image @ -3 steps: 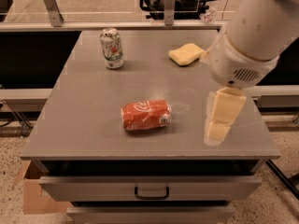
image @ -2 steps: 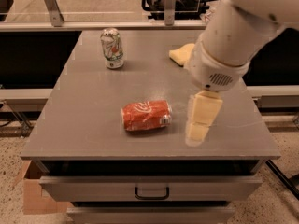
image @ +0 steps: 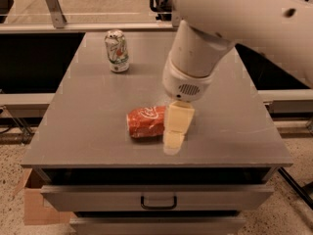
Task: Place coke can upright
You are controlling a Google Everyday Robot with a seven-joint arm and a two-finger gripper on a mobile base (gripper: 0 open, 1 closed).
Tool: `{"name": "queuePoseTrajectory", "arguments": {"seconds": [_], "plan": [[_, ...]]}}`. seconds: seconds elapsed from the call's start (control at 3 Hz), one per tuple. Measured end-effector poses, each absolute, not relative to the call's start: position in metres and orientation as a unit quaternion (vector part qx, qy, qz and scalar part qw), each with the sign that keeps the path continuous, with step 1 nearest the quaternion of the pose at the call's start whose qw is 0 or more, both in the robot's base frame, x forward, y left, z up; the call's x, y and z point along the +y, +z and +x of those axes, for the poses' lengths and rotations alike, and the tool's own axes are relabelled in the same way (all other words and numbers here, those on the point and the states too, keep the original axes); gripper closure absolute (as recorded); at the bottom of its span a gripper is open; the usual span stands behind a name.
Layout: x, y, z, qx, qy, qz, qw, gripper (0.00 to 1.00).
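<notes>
The coke can (image: 145, 122), red-orange with white script, lies on its side near the front middle of the grey table (image: 88, 141). My gripper (image: 175, 131), cream-coloured, hangs from the big white arm (image: 195, 58) and points down at the table. It sits right at the can's right end and covers that end from view. I cannot tell whether it touches the can.
A white-and-green soda can (image: 117, 50) stands upright at the back left of the table. Drawers with a black handle (image: 159, 203) sit below the front edge. A cardboard box (image: 34, 207) is on the floor at the lower left.
The arm and gripper have moved left across the table, from well right of the coke can to right against its right end. The arm now hides the yellow object at the back.
</notes>
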State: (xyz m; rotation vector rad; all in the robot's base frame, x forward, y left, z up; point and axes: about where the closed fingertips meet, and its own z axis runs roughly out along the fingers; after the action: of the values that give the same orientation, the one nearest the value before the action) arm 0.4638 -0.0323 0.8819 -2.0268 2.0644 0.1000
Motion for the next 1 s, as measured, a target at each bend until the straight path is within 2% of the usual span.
{"name": "queuePoseTrajectory", "arguments": {"seconds": [1.0], "plan": [[0.009, 0.845, 0.473, 0.705, 0.039, -0.703, 0.086, 0.0]]}}
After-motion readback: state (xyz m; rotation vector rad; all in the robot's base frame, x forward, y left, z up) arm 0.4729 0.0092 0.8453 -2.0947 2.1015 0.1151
